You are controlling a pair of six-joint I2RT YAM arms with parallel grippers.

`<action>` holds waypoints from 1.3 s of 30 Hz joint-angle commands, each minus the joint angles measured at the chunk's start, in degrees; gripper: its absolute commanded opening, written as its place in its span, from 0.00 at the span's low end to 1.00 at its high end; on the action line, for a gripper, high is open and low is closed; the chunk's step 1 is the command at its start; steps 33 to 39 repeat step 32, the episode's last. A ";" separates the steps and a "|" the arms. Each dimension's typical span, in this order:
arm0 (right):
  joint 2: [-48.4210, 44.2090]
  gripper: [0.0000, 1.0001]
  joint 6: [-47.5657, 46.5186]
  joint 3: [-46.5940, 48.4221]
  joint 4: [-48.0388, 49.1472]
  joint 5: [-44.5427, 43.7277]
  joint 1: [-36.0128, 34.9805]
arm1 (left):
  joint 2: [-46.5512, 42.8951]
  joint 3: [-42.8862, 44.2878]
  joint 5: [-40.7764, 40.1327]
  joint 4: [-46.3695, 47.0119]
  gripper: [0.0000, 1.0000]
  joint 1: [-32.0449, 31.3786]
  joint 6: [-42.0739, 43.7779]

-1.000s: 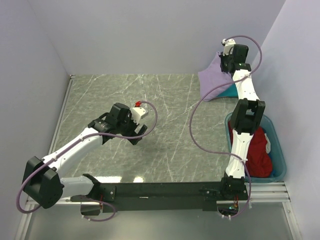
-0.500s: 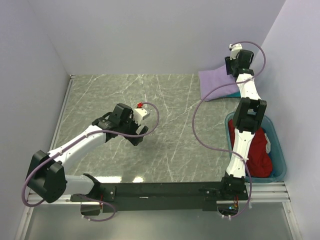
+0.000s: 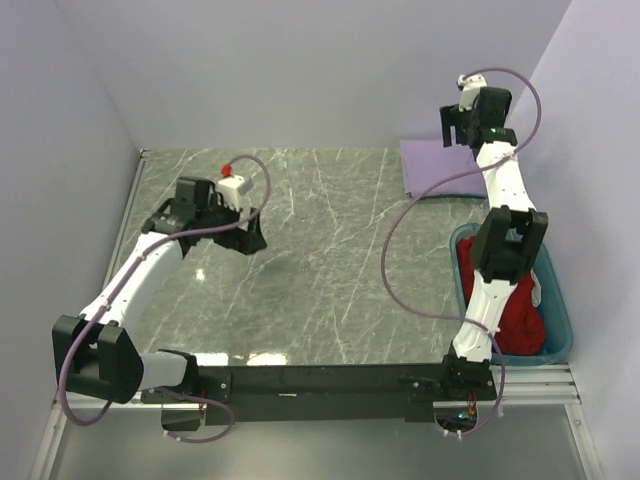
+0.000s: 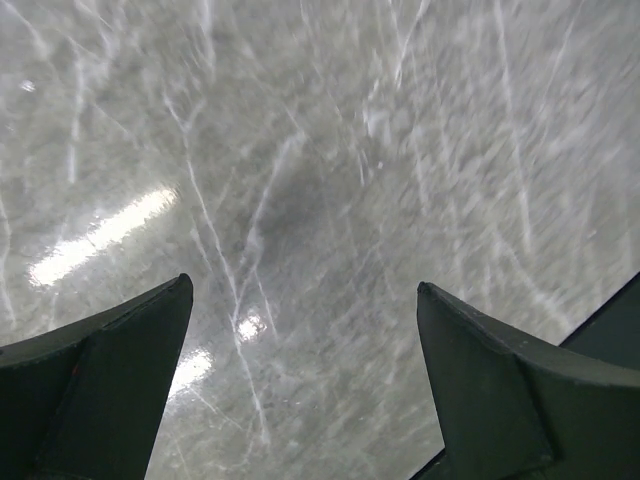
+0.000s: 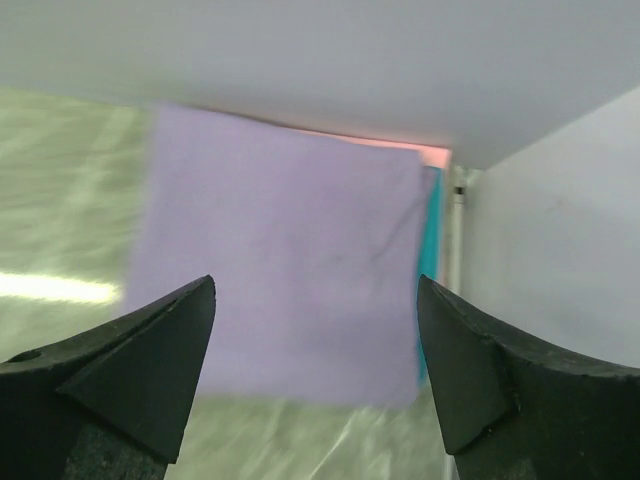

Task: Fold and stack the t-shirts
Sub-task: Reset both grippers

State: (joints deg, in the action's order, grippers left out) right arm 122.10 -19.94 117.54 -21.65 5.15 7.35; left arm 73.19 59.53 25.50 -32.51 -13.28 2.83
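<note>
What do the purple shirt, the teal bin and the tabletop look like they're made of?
Purple shirt: soft matte fabric, lying limp and flat. Teal bin: likely plastic, smooth rigid rim. Tabletop: glossy marble-look surface, white veins, glare; maybe laminate.

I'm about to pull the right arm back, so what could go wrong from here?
1. The open right tool hangs over the folded lavender t-shirt; a low retreat could catch it and skew it off the teal t-shirt beneath.
2. The right arm's cable loops past the stack's near edge and may drag it.
</note>
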 commanded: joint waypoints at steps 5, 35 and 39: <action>-22.86 0.89 7.81 -5.99 -17.01 6.63 -7.09 | 1.78 10.52 6.85 -3.70 0.99 8.79 -8.27; -70.59 0.93 17.13 -66.99 -12.72 15.68 -18.52 | -16.58 -7.85 -5.72 -2.99 1.00 9.50 -5.91; -70.59 0.93 17.13 -66.99 -12.72 15.68 -18.52 | -16.58 -7.85 -5.72 -2.99 1.00 9.50 -5.91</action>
